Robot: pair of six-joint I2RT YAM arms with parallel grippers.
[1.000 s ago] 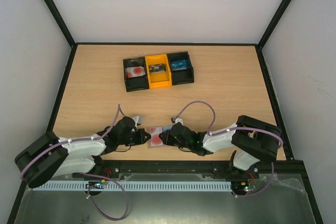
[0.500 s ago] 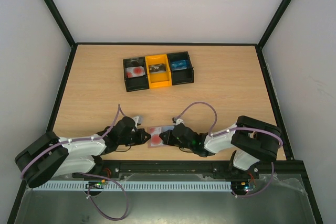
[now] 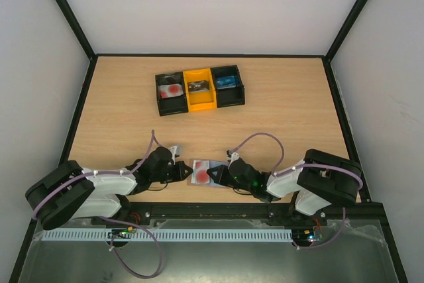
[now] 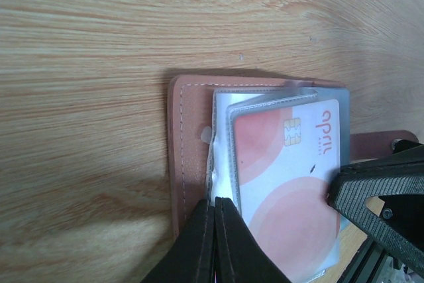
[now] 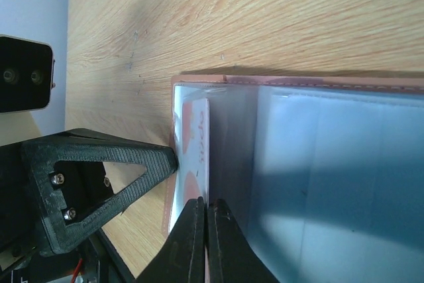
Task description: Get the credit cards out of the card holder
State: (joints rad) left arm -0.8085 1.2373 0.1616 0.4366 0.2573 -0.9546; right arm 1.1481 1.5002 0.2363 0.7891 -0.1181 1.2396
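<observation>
The card holder (image 3: pixel 207 166) lies opened near the table's front edge, between my two grippers. The left wrist view shows its pinkish-brown outside (image 4: pixel 189 144) and a clear sleeve holding a pale credit card (image 4: pixel 291 164) with red round marks and a chip. My left gripper (image 4: pixel 215 205) is shut on the sleeve's left edge. From the right, my right gripper (image 5: pixel 206 205) is shut at the pale card's edge (image 5: pixel 199 144), next to the blue-grey inner panels (image 5: pixel 331 164). In the top view the left gripper (image 3: pixel 183 172) and right gripper (image 3: pixel 212 175) are on either side of the card (image 3: pixel 199 175). The red-marked card is in sight.
A black-and-yellow three-compartment tray (image 3: pixel 199 105) stands at mid-table, far from the arms; its left compartment holds another pale card with a red mark (image 3: pixel 171 89). Black frame rails border the table on all sides.
My right gripper has shut and its arm has drawn back to the right. The card holder now lies spread a little wider. The left arm has barely moved.
</observation>
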